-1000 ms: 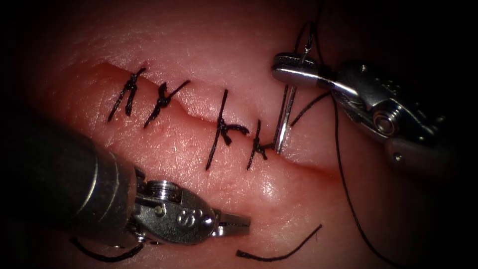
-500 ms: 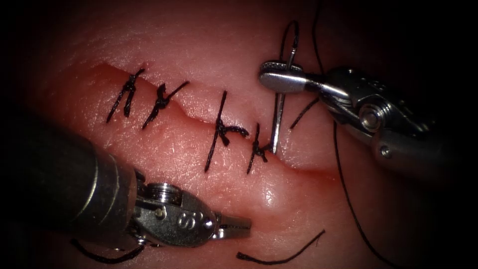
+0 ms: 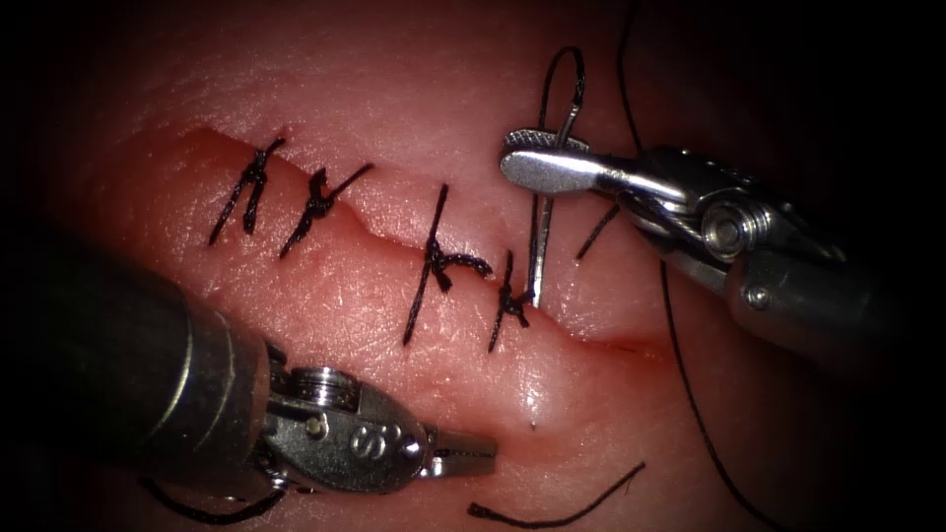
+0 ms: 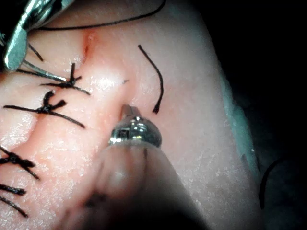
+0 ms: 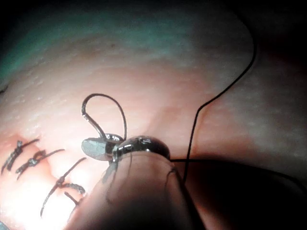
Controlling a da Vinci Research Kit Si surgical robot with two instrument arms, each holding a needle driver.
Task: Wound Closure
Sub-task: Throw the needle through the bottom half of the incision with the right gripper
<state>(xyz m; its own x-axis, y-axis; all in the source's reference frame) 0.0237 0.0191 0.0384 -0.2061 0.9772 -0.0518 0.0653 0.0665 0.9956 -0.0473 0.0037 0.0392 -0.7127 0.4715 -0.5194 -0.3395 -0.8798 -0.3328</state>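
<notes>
While four black knotted stitches (image 3: 434, 261) close the pink tissue's cut (image 3: 601, 340), its right end gapes; the right steel tool (image 3: 537, 163) grips the curved silver needle (image 3: 537, 246) near its tail, tip poking out of the skin below the cut, and the left tool (image 3: 463, 455) sits shut, empty.

One cut end of thread (image 3: 557, 506) lies loose (a second cut end (image 3: 212, 508) well apart).
</notes>
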